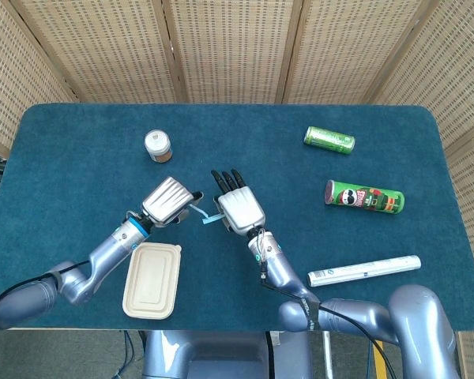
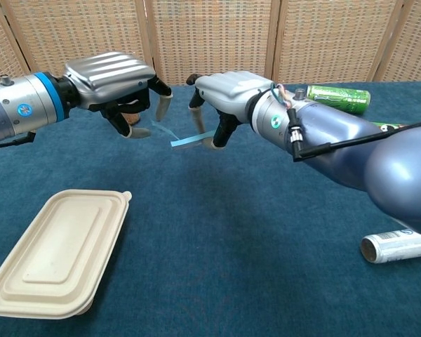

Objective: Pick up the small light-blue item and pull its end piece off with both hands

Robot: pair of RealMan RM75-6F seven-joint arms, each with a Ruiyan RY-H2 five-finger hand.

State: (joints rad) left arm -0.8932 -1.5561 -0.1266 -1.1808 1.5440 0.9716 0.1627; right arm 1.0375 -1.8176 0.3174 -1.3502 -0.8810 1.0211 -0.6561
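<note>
The small light-blue item (image 2: 191, 140) is a thin strip held level just above the blue tabletop; in the head view it (image 1: 208, 217) shows between the two hands. My right hand (image 2: 228, 88) pinches its right end from above. My left hand (image 2: 116, 76) hovers close at its left, with one curved finger and the thumb spread on either side of the item's thin left tip, not clearly touching it. From the head camera, the left hand (image 1: 168, 201) and the right hand (image 1: 238, 209) sit almost side by side at mid-table.
A beige lidded container (image 1: 152, 279) lies near the front edge under the left forearm. A small jar (image 1: 157, 145) stands behind the left hand. To the right lie a green can (image 1: 329, 140), a Pringles tube (image 1: 364, 197) and a white tube (image 1: 363, 270).
</note>
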